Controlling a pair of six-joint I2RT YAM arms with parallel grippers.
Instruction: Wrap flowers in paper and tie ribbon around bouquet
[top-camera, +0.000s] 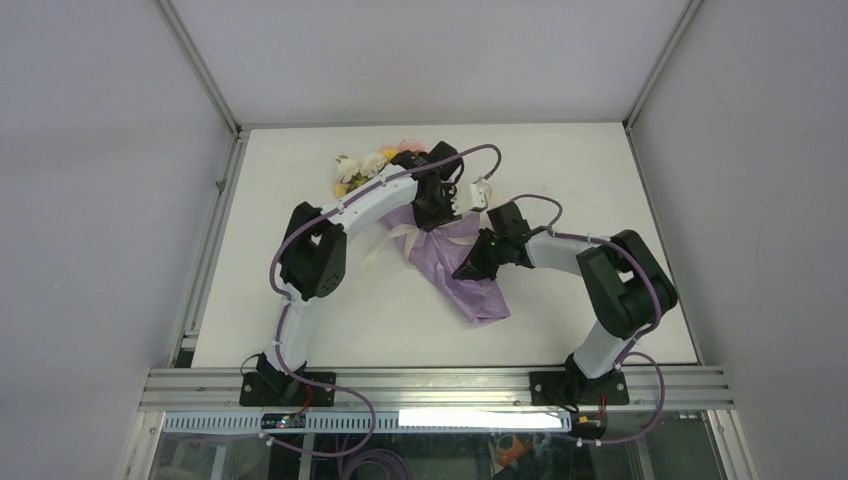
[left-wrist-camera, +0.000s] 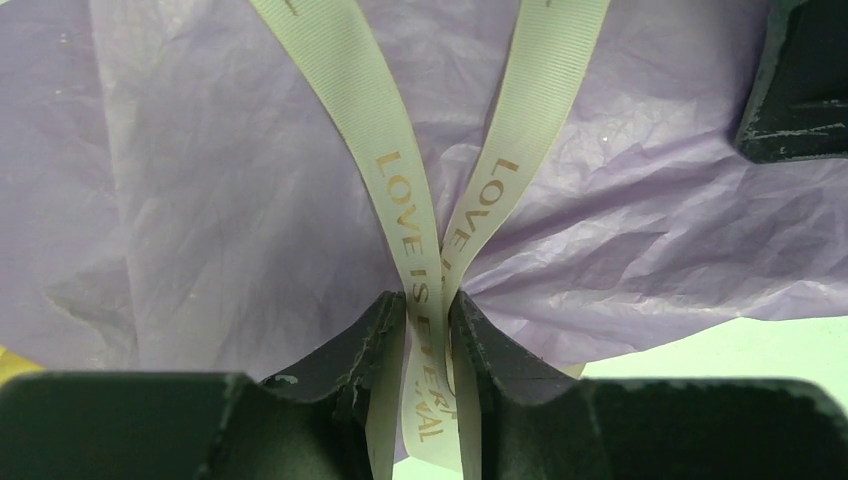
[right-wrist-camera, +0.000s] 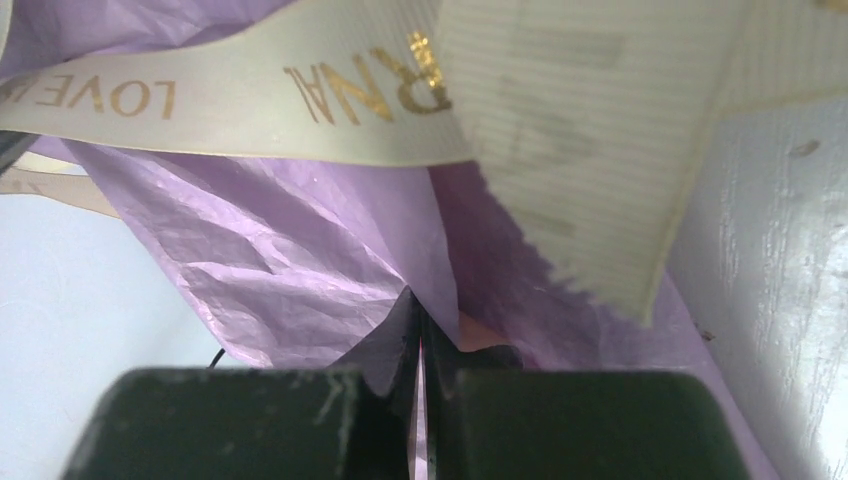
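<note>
We note left arm (top-camera: 365, 197), right arm (top-camera: 560, 250): white links, black joints, black bases at 6 o'clock. Lilac cables (top-camera: 472, 150) run along both. Black fingers (left-wrist-camera: 340, 350) scuffed, chipped at edges.

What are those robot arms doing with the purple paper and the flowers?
They are wrapping up flowers. The flowers lie on the table inside purple paper, with the blooms poking out at the far end. The left hand is closing around two strands of cream ribbon over the paper. The right hand is shut on the paper's edge.
</note>
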